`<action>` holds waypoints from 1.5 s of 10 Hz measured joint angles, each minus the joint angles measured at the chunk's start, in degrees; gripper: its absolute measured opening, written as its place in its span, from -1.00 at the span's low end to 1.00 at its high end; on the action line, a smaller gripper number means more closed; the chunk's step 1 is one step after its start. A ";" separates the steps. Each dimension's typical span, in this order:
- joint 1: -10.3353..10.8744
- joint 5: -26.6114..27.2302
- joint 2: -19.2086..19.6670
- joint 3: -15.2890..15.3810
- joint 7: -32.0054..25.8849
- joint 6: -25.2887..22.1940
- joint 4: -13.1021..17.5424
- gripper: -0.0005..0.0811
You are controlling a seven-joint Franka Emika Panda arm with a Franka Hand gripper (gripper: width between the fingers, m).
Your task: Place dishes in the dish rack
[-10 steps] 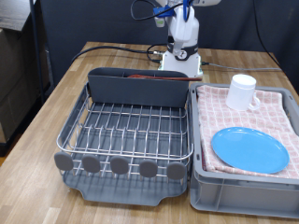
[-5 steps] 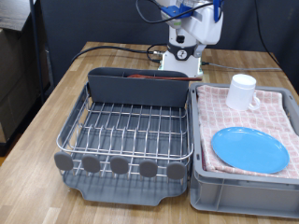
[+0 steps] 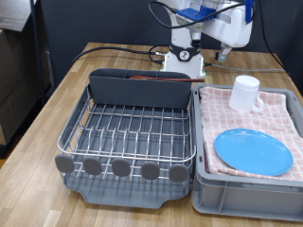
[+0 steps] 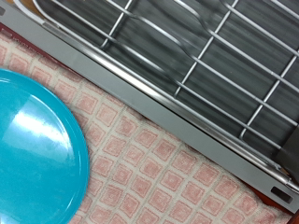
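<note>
The dark-grey dish rack (image 3: 95, 118) with its wire grid stands at the exterior view's left; its grid holds nothing. A thin reddish-brown spoon (image 3: 156, 78) lies along the top of the grey caddy (image 3: 142, 93). The white mug (image 3: 245, 94) and the light-blue plate (image 3: 253, 150) rest on the pink checked cloth (image 3: 237, 118) in the grey bin. My gripper (image 3: 225, 54) hangs high above the table, up and left of the mug, with nothing seen in it. The wrist view shows the plate (image 4: 37, 149), the cloth (image 4: 159, 177) and the rack's grid (image 4: 215, 47), but no fingers.
The grey bin (image 3: 246, 194) sits tight against the rack's right side. The robot's white base (image 3: 185, 64) and black cables (image 3: 114, 49) lie behind the rack. A dark cabinet (image 3: 19, 76) stands off the wooden table's (image 3: 47, 123) left edge.
The arm has swung from above the caddy towards the exterior view's right, and now hangs nearer the mug. The dishes and the rack have not moved.
</note>
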 joint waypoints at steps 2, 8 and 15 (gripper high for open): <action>0.44 0.27 0.09 0.16 -2.65 0.62 0.29 0.98; 3.35 5.81 3.45 1.29 -8.09 1.74 3.44 0.98; 3.78 9.46 10.09 1.71 -14.59 14.68 3.17 0.98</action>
